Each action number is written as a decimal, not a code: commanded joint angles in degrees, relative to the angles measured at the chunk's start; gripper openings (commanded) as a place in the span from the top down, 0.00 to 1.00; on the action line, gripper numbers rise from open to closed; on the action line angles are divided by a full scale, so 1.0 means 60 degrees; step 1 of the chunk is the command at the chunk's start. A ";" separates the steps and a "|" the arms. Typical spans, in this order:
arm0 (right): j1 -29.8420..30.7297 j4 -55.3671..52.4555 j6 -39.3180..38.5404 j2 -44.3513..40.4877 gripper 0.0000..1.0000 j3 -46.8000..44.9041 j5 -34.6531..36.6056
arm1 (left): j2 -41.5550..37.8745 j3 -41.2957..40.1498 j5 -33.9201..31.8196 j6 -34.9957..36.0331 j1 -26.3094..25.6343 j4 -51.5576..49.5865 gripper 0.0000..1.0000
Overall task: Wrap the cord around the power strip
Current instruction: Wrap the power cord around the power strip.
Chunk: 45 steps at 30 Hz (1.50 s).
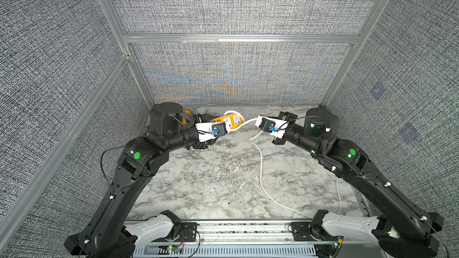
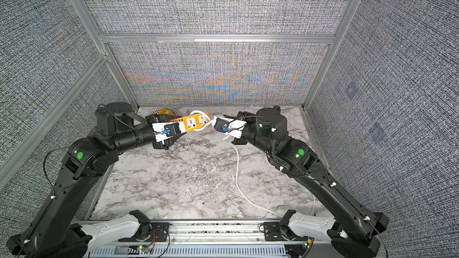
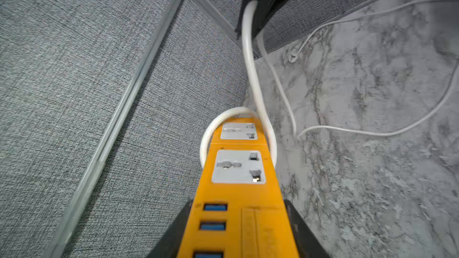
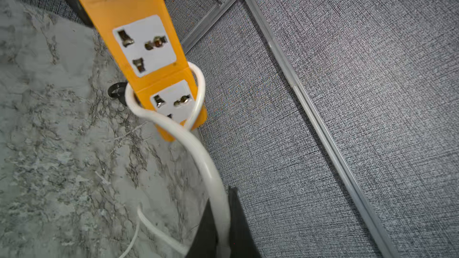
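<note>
Our left gripper (image 3: pixel 238 206) clamps the USB end of the power strip (image 3: pixel 236 192) by its long sides. Our right gripper (image 4: pixel 222 222) is pinched tight on the cord (image 4: pixel 198 155), just beyond the strip's other end. Between the two, we see the cord make one loose loop around the strip near its end socket. In both top views the strip is at the rear of the tabletop (image 1: pixel 211 182), and the slack cord trails toward our right arm's base.
</note>
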 commanded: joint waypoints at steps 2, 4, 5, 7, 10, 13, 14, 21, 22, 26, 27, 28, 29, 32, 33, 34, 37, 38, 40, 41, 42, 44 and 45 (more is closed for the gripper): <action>-0.0031 0.0383 -0.1384 0.0194 1.00 0.0580 -0.0261 | -0.0126 -0.0075 0.1467 0.0163 0.0015 -0.1871 1.00; -0.0033 0.0239 -0.1565 0.0390 1.00 0.0862 -0.0689 | -0.0138 -0.0161 0.2403 -0.0147 0.0015 -0.1863 1.00; -0.0042 0.0141 -0.1653 0.0475 1.00 0.1006 -0.0861 | -0.0121 -0.0160 0.2953 -0.0289 0.0015 -0.1926 1.00; -0.0120 -0.0004 -0.1778 0.0648 1.00 0.1216 -0.1222 | -0.0153 -0.0307 0.3810 -0.0776 0.0015 -0.1782 1.00; -0.0318 -0.0284 -0.1705 0.0922 1.00 0.1668 -0.2084 | -0.0301 -0.0639 0.4930 -0.1470 0.0010 -0.1279 1.00; -0.0513 -0.0961 -0.1583 0.1261 1.00 0.2073 -0.2832 | -0.0561 -0.0904 0.5763 -0.2197 0.0015 -0.0409 1.00; -0.0609 -0.1099 -0.1477 0.1309 1.00 0.2128 -0.3127 | -0.0678 -0.1010 0.6033 -0.2594 0.0011 0.0013 1.00; -0.1482 -0.1533 -0.0454 0.1507 1.00 0.2256 -0.5452 | -0.1183 -0.1570 0.7654 -0.5055 0.0015 0.2937 1.00; -0.1546 -0.1538 -0.0310 0.1539 1.00 0.2222 -0.5733 | -0.1204 -0.1658 0.7788 -0.5524 0.0015 0.3567 1.00; -0.1647 -0.1413 0.0363 0.1665 1.00 0.1969 -0.6733 | -0.1246 -0.1763 0.7900 -0.6532 0.0003 0.5280 1.00; -0.1668 -0.1296 0.0556 0.1628 1.00 0.1824 -0.6906 | -0.1237 -0.1731 0.7843 -0.6591 0.0003 0.5438 1.00; -0.1675 -0.1050 0.0755 0.1551 1.00 0.1561 -0.7037 | -0.1246 -0.1714 0.7797 -0.6658 0.0000 0.5649 1.00; -0.1701 -0.0769 0.1011 0.1449 1.00 0.1263 -0.7182 | -0.1249 -0.1735 0.7703 -0.6776 0.0000 0.5896 1.00; -0.1847 0.0384 0.1979 0.1102 1.00 0.0464 -0.7589 | -0.1257 -0.1768 0.7588 -0.7036 0.0000 0.6481 1.00; -0.1902 0.0735 0.2280 0.1004 1.00 0.0275 -0.7716 | -0.1243 -0.1761 0.7555 -0.7114 0.0000 0.6594 1.00; -0.1984 0.1097 0.2637 0.0905 0.97 0.0058 -0.7908 | -0.1220 -0.1771 0.7544 -0.7166 0.0000 0.6703 1.00; -0.2188 0.1955 0.3530 0.0684 0.82 -0.0382 -0.8344 | -0.1162 -0.1771 0.7544 -0.7289 -0.0003 0.6933 1.00; -0.2266 0.2084 0.3733 0.0633 0.78 -0.0435 -0.8452 | -0.1148 -0.1771 0.7542 -0.7288 0.0000 0.6938 1.00; -0.2449 0.2358 0.4164 0.0519 0.74 -0.0530 -0.8770 | -0.1131 -0.1811 0.7533 -0.7286 -0.0003 0.6945 1.00; -0.2562 0.2542 0.4403 0.0424 0.71 -0.0604 -0.8911 | -0.1131 -0.1854 0.7529 -0.7290 -0.0005 0.6966 1.00; -0.2646 0.2657 0.4570 0.0347 0.70 -0.0640 -0.8997 | -0.1139 -0.1884 0.7529 -0.7285 -0.0004 0.6956 1.00; -0.2873 0.2841 0.4902 0.0228 0.65 -0.0643 -0.9178 | -0.1179 -0.2007 0.7471 -0.7286 0.0001 0.7026 1.00; -0.2936 0.2893 0.5030 0.0198 0.63 -0.0654 -0.9217 | -0.1198 -0.2092 0.7436 -0.7338 -0.0010 0.7177 1.00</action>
